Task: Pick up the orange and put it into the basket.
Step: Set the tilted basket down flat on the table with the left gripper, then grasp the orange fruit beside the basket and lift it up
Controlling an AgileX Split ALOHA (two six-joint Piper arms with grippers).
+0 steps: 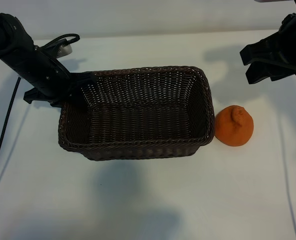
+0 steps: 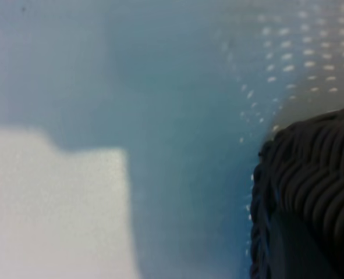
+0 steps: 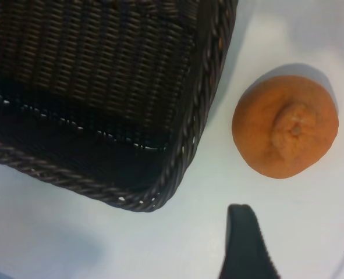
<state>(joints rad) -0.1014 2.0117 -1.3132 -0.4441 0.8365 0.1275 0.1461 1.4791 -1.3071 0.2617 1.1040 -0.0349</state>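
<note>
The white surface is shown carrying all items; its far corners are cut off by the arms and part of it is darkened by shadow. The basket, dark brown woven wicker, is set on the surface with nothing seen inside it. Its left rear corner is covered by the left gripper, whose fingers are closed on the braided rim there; the contact itself is largely hidden by the black arm body in the exterior view. In the left wrist view only a blurred piece of the basket's rim and weave is made out close beside that gripper, the rest being a hazy surface under shadow.

The right gripper is held above the surface, clear of everything, with its fingers apart and nothing between them. Only part of the right arm is seen, being cut off at the frame edge. The basket's near end lies beside and below this gripper, and the orange lies beneath and just ahead of it, on the surface.

The orange rests just outside the basket's right end wall, touching it or nearly so. In the right wrist view the orange is seen with its knobby stem end facing the camera, beyond one dark fingertip; the second fingertip is cropped at the edge.
</note>
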